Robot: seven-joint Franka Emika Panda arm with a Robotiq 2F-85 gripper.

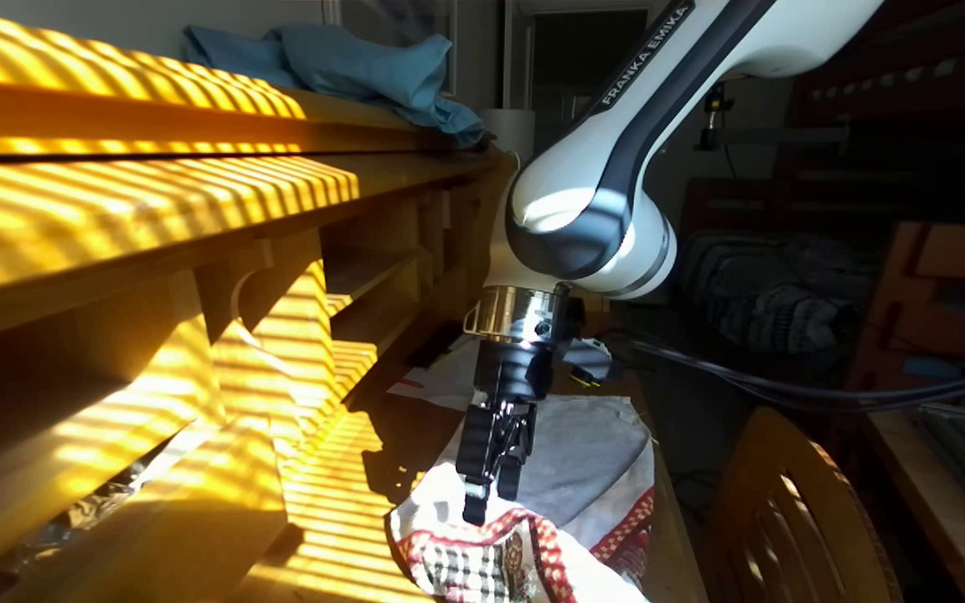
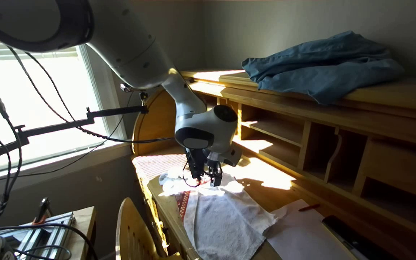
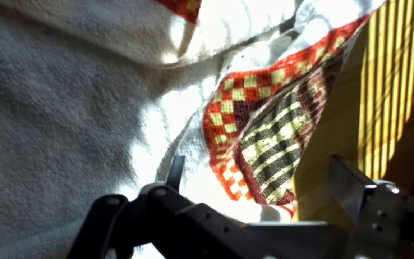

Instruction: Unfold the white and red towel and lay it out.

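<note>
Well, the towel (image 2: 226, 224): it lay on the wooden desk (image 2: 273, 196), white side up for the most part, with one corner (image 2: 265, 219) reaching the white paper (image 2: 303, 234).
Plain white part (image 3: 67, 118): this bit looked done. It was spread out wide, with just a few soft wrinkles.
Red border (image 3: 225, 118): it was not straight yet. It showed in pieces, and one piece bent round like a hook.
Dark checked patch (image 3: 275, 147): the side with the pattern peeked out here, so I thought this end was turned over.
Bunched end (image 1: 508, 544): it lay in a messy heap, with sun so bright on it that I couldn't see all the folds.
Gripper (image 3: 259, 174): it held nothing. Its fingers (image 3: 175, 172) stood wide apart over the messy heap, one near white cloth and one near the desk. I couldn't tell if they touched the cloth.
Job so far: maybe a bit more than half done, I guessed, because the big part was open and the bunched end was not.
Left to do: the heap had to be pulled open and laid flat. The red border looked like a good bit to grab for that.
</note>
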